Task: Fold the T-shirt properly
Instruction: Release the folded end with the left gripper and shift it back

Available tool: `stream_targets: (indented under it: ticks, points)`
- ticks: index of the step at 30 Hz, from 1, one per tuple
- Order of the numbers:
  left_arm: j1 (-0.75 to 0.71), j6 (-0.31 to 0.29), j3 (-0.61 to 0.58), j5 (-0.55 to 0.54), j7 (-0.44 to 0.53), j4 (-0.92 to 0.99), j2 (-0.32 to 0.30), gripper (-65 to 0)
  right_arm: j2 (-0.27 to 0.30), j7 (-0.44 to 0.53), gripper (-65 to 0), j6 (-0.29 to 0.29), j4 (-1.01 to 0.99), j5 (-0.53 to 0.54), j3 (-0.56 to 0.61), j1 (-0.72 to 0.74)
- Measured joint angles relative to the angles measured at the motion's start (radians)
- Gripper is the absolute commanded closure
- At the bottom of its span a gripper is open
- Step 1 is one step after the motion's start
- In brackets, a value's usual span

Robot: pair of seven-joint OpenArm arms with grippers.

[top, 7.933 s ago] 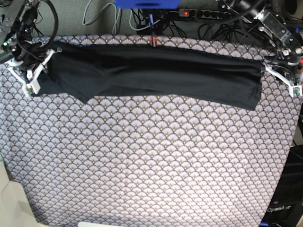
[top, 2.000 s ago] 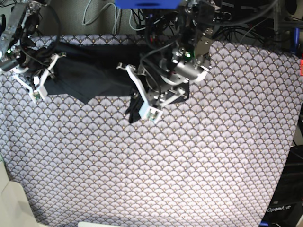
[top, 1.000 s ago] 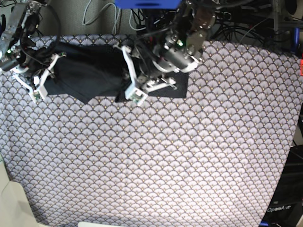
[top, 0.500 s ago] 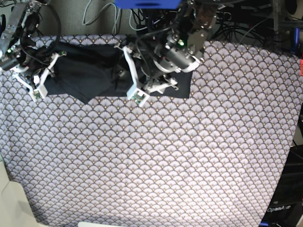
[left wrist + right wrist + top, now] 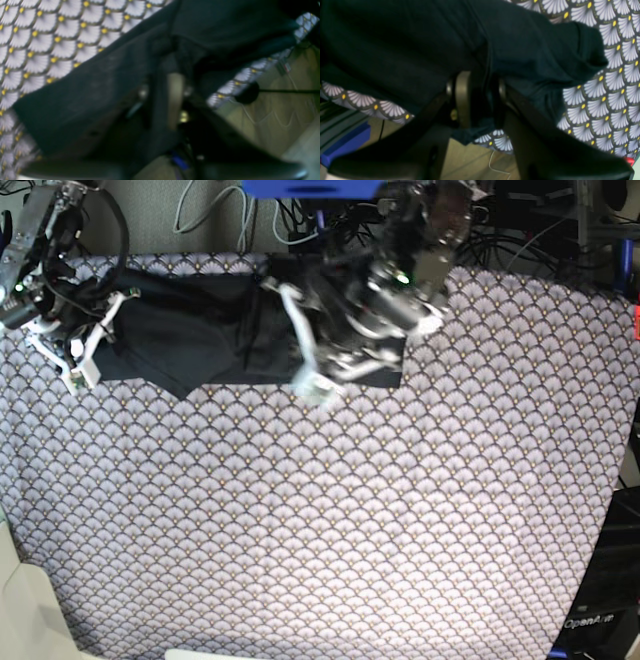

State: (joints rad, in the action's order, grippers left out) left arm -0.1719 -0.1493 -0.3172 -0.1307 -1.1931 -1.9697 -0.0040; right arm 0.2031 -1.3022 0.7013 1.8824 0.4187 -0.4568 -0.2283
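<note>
Left gripper point(image 5: 330, 376): jaws nearly closed, pale finger pad just visible in the blurred left wrist view. Motion-smeared in the base view. Hangs over the end of the T-shirt point(image 5: 200, 330) nearest the table's middle, white fingers pointing toward the near side. Dark cloth all around the fingers in the wrist view; cannot tell if any is pinched between them.

Right gripper point(image 5: 88, 348): narrow gap, empty, held above the T-shirt. Right wrist view shows black fabric lying beneath the two fingers point(image 5: 462, 97) and bunching out on both sides of them. Sits at the shirt's other end, on the left of the base view, white fingers angled down and across the cloth edge.

T-shirt: black, no print showing, lying as a short wide band along the far edge of the table, from the right gripper to under the left arm. Doubled over, layers and creases visible near the middle. Lower edge uneven, one corner poking toward the near side not far from the right gripper. A hemmed edge, maybe a sleeve, sticks out onto the pattern in the right wrist view.

Tablecloth point(image 5: 320, 530): grey-white scallop pattern with yellow dots, covering the whole table, flat under the shirt. Behind the far edge: tangle of cables point(image 5: 200, 210), blue object point(image 5: 310, 188).
</note>
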Motion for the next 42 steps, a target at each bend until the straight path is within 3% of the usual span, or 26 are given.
stream_targets:
  ticks: [4, 8, 16, 25, 33, 38, 42]
  points:
    - [0.003, 0.0, 0.102, -0.006, 0.016, 0.107, -0.027, 0.0, 0.01, 0.003, -12.0, 0.0, 0.002, 0.001, 0.0, 0.0]
    - [-0.002, -0.004, 0.118, -0.008, 0.046, 0.241, -0.037, 0.0, 0.037, -0.007, -8.1, 0.0, 0.003, 0.005, 0.002, 0.003]
    - [0.025, -0.017, 0.126, -0.059, 0.256, 0.391, -0.034, 0.0, 0.077, -0.007, -8.2, 0.0, 0.005, 0.004, 0.0, 0.0]
    - [-0.007, -0.023, 0.14, -0.076, 0.327, 0.389, -0.051, 0.0, 0.114, -0.007, -8.3, 0.0, 0.005, 0.005, -0.003, 0.0]
    - [-0.063, -0.047, 0.224, -0.096, 0.314, 0.344, -0.043, 0.0, 0.133, 0.005, -22.6, 0.0, -0.007, 0.006, -0.006, 0.006]
    - [-0.063, -0.053, 0.228, -0.096, 0.312, 0.344, -0.044, 0.0, 0.138, 0.006, -23.2, 0.0, -0.151, 0.004, -0.001, 0.061]
    - [-0.063, -0.053, 0.228, -0.109, 0.311, 0.344, -0.052, 0.0, 0.174, 0.004, -23.6, 0.0, -0.261, -0.004, 0.002, 0.09]
